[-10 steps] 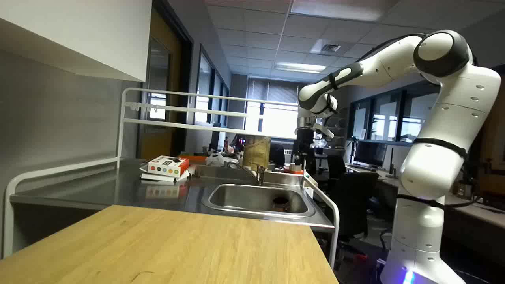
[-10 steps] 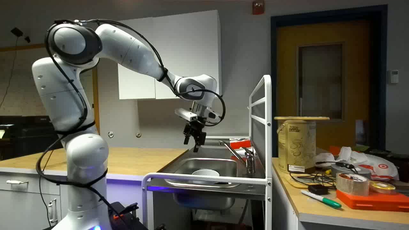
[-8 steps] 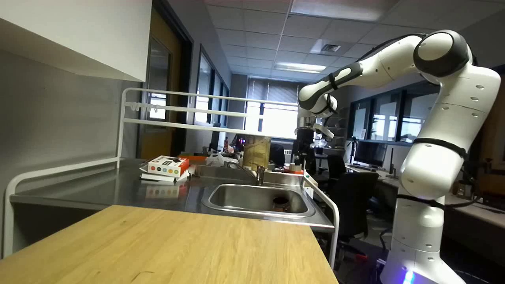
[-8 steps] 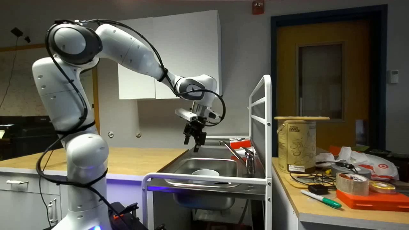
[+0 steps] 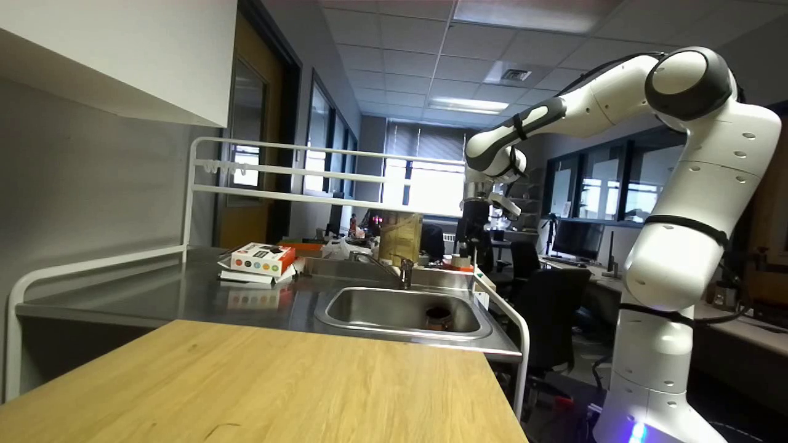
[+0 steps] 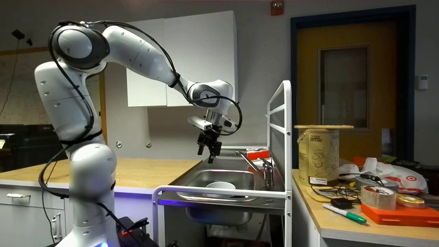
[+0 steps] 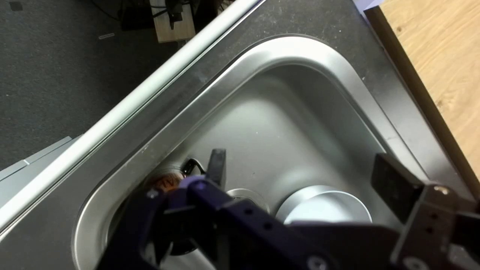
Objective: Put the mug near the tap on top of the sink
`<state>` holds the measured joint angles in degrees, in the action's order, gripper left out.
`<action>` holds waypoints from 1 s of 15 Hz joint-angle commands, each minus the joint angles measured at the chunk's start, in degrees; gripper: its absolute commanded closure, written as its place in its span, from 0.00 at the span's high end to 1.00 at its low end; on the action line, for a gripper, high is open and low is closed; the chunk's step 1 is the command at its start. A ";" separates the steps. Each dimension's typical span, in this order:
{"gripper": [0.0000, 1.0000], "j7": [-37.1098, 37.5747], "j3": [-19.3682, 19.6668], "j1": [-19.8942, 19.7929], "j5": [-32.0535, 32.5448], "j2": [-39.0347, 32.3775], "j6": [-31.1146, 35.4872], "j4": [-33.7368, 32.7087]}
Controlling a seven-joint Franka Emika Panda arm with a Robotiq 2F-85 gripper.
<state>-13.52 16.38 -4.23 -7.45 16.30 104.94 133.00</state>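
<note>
A dark brown mug (image 5: 439,317) stands in the steel sink (image 5: 381,307), near its side wall. In the wrist view the mug's orange-brown body (image 7: 167,182) and black handle show at the lower left, partly hidden behind a finger of my gripper. The tap (image 6: 268,173) stands behind the sink's rim and also shows in an exterior view (image 5: 406,271). My gripper (image 6: 208,154) is open and empty, pointing down above the sink, apart from everything. In the wrist view its fingers (image 7: 305,172) are wide apart over the basin, with the mug beside the left finger.
A white bowl (image 7: 326,206) lies in the sink beside the drain. White rails (image 6: 219,190) run along the counter's side, and a tall rack (image 6: 278,109) rises behind the tap. A box (image 5: 265,258) sits on the steel counter. A wooden worktop (image 5: 308,381) adjoins the sink.
</note>
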 commanded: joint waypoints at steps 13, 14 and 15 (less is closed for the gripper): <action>1.00 0.79 -1.16 -3.00 -2.48 -5.66 2.66 -2.87; 1.00 2.01 -1.34 -3.36 -2.82 -7.19 4.32 -3.46; 1.00 3.02 -1.42 -3.65 -3.44 -8.67 5.87 -4.14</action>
<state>-12.94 15.84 -6.55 -8.87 12.31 108.39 132.18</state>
